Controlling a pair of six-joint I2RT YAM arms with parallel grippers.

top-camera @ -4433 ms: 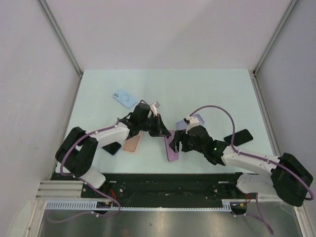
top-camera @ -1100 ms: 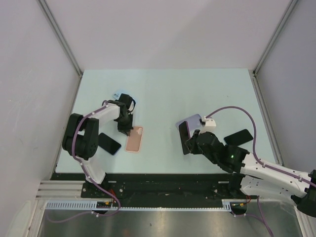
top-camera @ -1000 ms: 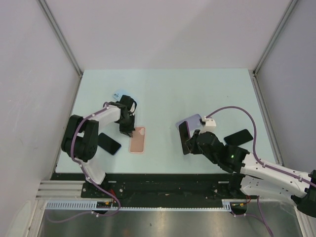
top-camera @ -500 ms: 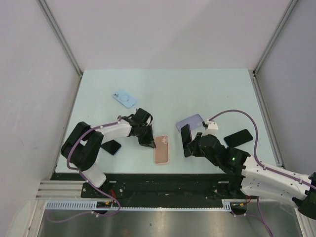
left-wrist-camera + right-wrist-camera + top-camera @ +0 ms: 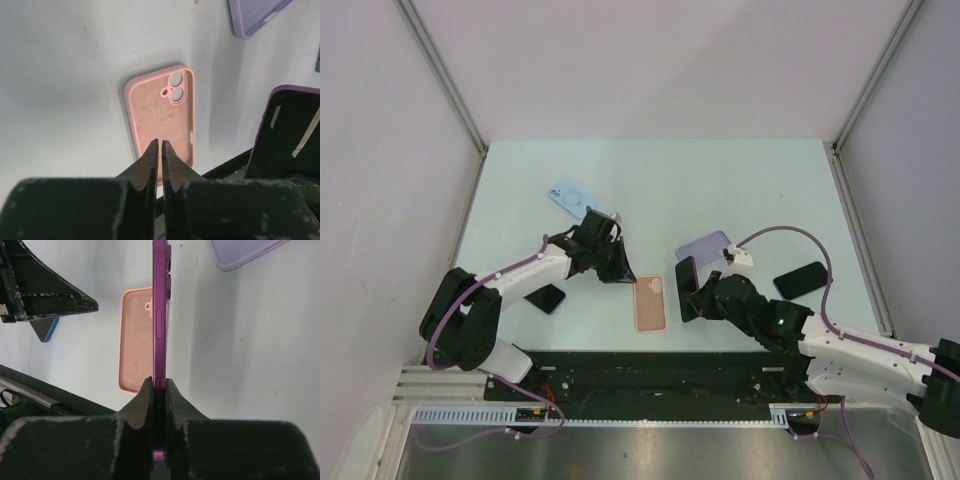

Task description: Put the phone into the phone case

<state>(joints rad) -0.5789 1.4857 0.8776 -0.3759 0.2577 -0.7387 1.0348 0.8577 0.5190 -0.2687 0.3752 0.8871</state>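
Phone case (image 5: 650,304), pink, matte and round-cornered, lies hollow-up and empty on the tabletop (image 5: 740,180). Right tool (image 5: 159,384) clamps the glossy purple phone (image 5: 160,315) upright on edge just beside it. Left tool (image 5: 160,143), barely parted, grips nothing.

Quick count: three phones, three cases.
Blue case (image 5: 570,198) upper left, pink case (image 5: 651,303) center, lilac case (image 5: 705,246) beside it; purple phone (image 5: 686,288) center, black phone (image 5: 799,279) right, blue phone (image 5: 546,298) left.
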